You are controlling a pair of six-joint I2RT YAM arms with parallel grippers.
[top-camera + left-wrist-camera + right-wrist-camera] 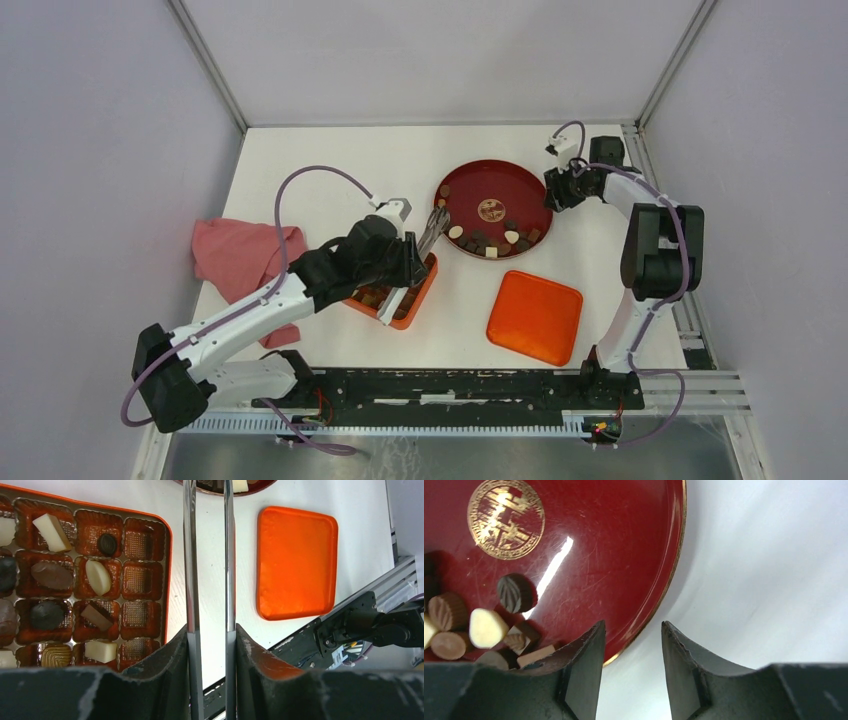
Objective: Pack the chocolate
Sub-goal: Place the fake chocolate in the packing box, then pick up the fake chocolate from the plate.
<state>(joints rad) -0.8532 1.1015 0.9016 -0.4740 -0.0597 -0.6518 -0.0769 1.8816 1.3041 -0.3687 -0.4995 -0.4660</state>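
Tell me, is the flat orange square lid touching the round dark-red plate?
Apart. The top view shows bare white table between the lid and the plate.

A white desk [330, 150] carries a dark-red plate [475, 185] toward the back, and an orange lid [535, 317] lies flat nearer the front. An orange compartmented box [428, 283] sits left of the lid. A pink cloth [240, 258] lies crumpled at the left edge.
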